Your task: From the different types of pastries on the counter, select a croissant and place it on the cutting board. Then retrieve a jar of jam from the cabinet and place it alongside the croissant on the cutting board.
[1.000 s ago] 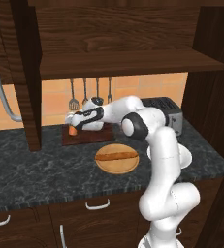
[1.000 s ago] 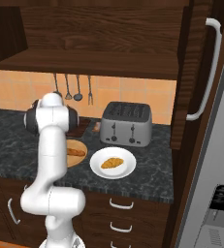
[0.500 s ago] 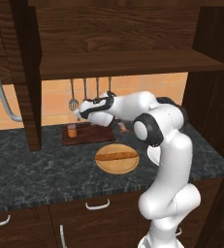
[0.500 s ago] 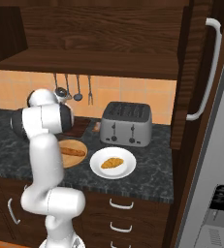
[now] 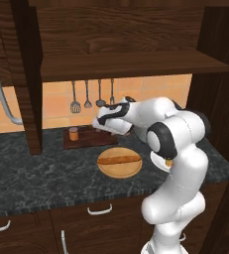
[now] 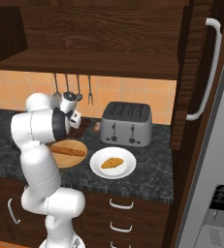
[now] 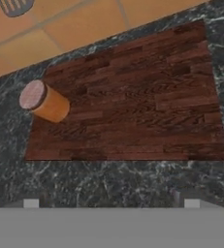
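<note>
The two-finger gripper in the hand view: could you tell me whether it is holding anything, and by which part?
Nothing is held: the gripper stands open above the dark brown wooden cutting board, apart from the small orange jar.

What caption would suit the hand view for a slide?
Small orange cylindrical jar standing at one end of a dark brown rectangular wooden board on black marbled stone counter.

one dark cutting board (image 7: 133, 101), one orange jam jar (image 7: 44, 101) on it. one round pale wooden board (image 5: 119, 162) with one long brown loaf (image 5: 119, 159). one white plate (image 6: 113, 162) carrying one croissant (image 6: 112, 162). one toaster (image 6: 126, 123), four slots on top. four utensils (image 5: 87, 95) hanging on the tiled wall. one wall cabinet (image 5: 111, 44), two long curved grey handles, one (image 5: 1, 82) at the left and one (image 6: 206, 72) at the right. one white robot arm (image 5: 175, 163). three white drawer handles (image 6: 120, 204) show in the right base view.
</note>
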Robot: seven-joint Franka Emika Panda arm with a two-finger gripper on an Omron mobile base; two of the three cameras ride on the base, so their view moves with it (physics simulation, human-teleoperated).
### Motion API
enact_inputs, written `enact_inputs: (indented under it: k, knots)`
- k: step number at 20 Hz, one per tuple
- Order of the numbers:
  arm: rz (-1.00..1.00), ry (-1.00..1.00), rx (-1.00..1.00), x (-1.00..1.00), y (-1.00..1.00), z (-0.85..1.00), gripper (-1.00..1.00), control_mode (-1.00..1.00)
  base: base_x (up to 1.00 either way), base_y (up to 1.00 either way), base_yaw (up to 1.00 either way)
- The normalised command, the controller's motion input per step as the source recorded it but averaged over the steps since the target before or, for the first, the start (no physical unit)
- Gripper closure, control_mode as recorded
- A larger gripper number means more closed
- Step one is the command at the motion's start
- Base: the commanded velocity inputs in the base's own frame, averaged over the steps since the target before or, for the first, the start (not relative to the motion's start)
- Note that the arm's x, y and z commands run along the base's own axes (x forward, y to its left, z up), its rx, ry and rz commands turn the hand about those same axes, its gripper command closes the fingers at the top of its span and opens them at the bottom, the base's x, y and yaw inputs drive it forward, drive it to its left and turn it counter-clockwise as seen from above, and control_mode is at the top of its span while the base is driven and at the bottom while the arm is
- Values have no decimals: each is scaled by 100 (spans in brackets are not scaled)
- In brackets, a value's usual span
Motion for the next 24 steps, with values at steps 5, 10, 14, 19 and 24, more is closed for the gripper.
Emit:
enact_inputs:
  k: [5,10,14,19,24]
  knots:
    - [-5,8,-22,-98,5,6,-100,-100,0,0,0]
    - [-3,-3,-4,-8,-51,48,-100,-100,0,0,0]
    - [0,2,-2,0,-20,62,-100,-100,0,0,0]
    - [-2,9,-4,-47,-22,-20,-100,-100,0,0,0]
    - [-7,11,-7,-100,-80,-29,-100,-100,0,0,0]
